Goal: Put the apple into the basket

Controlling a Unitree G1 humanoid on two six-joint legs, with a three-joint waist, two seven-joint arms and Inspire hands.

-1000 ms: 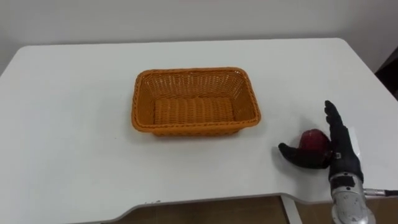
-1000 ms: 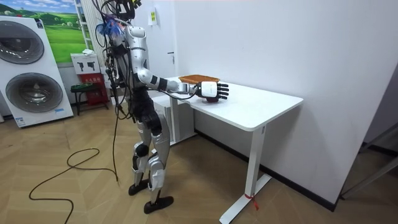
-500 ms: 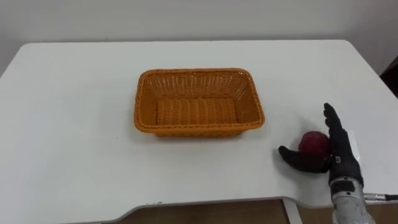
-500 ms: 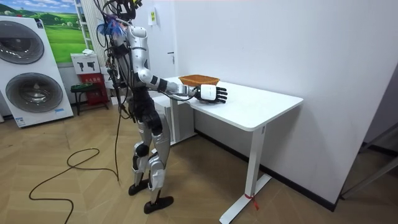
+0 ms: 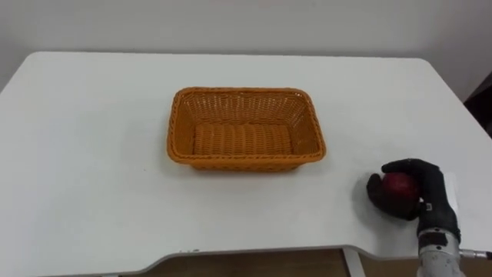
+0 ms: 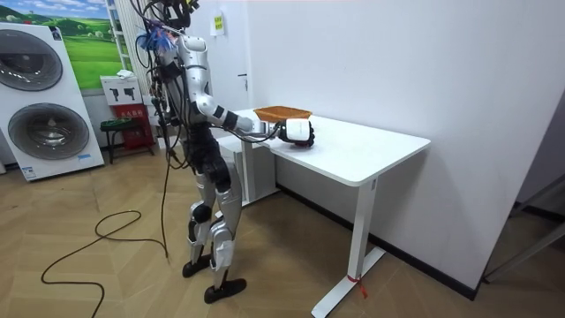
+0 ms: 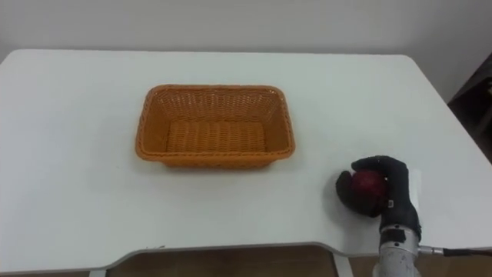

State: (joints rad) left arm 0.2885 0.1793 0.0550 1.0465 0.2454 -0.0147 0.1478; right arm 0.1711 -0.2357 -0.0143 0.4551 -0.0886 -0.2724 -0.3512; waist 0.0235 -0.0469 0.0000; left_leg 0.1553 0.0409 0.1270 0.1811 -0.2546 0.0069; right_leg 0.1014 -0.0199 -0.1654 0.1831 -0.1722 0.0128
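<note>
1. Right now the right hand (image 5: pixel 429 196) has its fingers and thumb curled round the apple (image 5: pixel 398 186), which sits low over the white desk (image 5: pixel 92 154) near the front right corner. Whether the fruit is resting on the surface or is just clear of it, I cannot tell.
2. Dark fingers wrap over the top and far side, the thumb comes in from the other side, and red skin shows between them.
3. As for handling, the apple is probably firm, round and smooth-skinned, and of modest weight. It should not give under the fingers, but it could roll or slide out of a loose hold, and it would bruise if dropped.
4. The safest hold is likely around the widest part, with thumb opposite fingers and the fruit seated toward the palm.
5. An orange woven basket (image 5: pixel 246 160) stands empty at the middle of the desk, well apart from the apple and to its left. It looks like the destination, so the rim must be cleared and the apple lowered in gently.
6. Seen from the room, the robot stands at the desk's long front side with its right arm stretched over it.
</note>
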